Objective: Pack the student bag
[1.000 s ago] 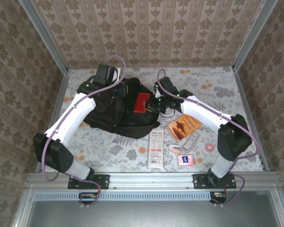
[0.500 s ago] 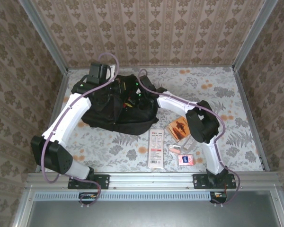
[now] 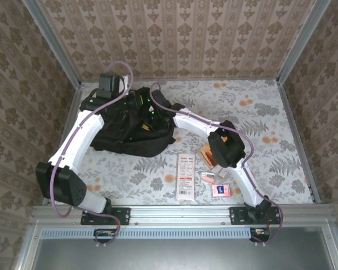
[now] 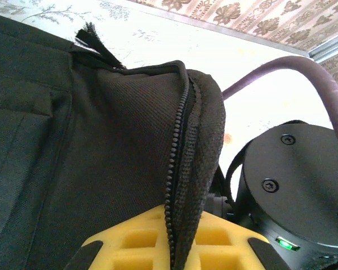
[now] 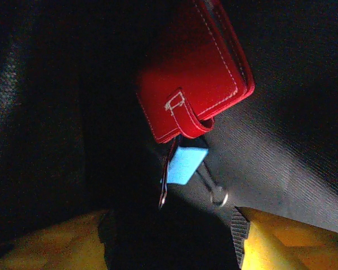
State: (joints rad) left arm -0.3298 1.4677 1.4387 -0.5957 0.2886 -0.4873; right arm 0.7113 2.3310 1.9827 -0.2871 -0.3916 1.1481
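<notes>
Student bag (image 3: 136,144) pinched by left gripper (image 4: 173,247); right gripper (image 5: 172,239) spread; one wallet (image 5: 186,79), one clip (image 5: 184,163).

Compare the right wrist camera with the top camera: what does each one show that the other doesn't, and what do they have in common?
Right wrist view: a red wallet and a blue binder clip against dark fabric, with the right gripper open near them. Top view: a white packet and a pink card lying on the floral table. Shared: the black student bag.
</notes>
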